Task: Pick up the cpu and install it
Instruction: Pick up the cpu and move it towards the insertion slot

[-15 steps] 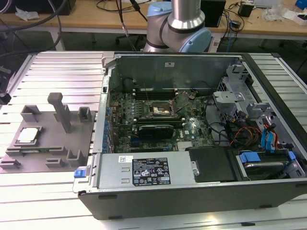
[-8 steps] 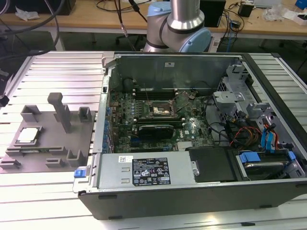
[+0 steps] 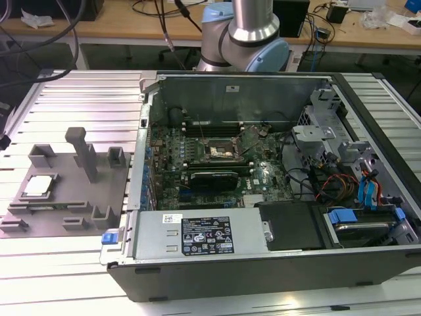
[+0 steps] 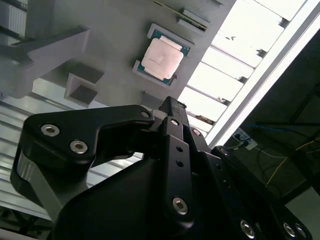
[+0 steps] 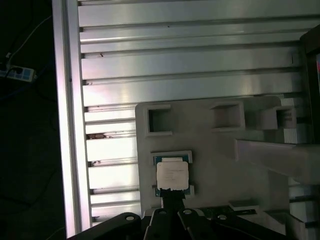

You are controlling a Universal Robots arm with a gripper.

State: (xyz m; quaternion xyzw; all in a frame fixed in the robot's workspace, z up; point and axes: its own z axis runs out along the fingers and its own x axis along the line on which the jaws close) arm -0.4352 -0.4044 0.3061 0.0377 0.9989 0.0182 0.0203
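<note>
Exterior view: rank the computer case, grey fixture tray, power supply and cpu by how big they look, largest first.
1. computer case
2. grey fixture tray
3. power supply, not far behind the tray, and its height may inflate it
4. cpu, by far the smallest

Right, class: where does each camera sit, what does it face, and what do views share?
Exterior view: off the arm, overlooking the open computer case and grey holder; the arm shows behind.
First wrist view: on the arm, facing the cpu in the holder; claw shows.
Second wrist view: on the arm, looking past the claw at the cpu.
Shared: the cpu in its holder.
</note>
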